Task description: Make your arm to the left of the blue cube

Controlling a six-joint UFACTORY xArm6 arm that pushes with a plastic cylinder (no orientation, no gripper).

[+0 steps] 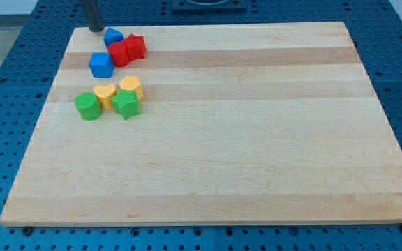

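The blue cube (101, 65) sits near the top left of the wooden board (257, 139). My tip (97, 29) is at the board's top left edge, above the cube and slightly to its left, just left of a smaller blue block (113, 36). A red cylinder (119, 54) touches the cube's upper right, with a red block (136, 47) beside it.
Below the cube lie a green cylinder (86, 107), a yellow heart-shaped block (105, 95), a yellow hexagonal block and a green star-shaped block (126, 104), all clustered together. The board rests on a blue perforated table (5, 84).
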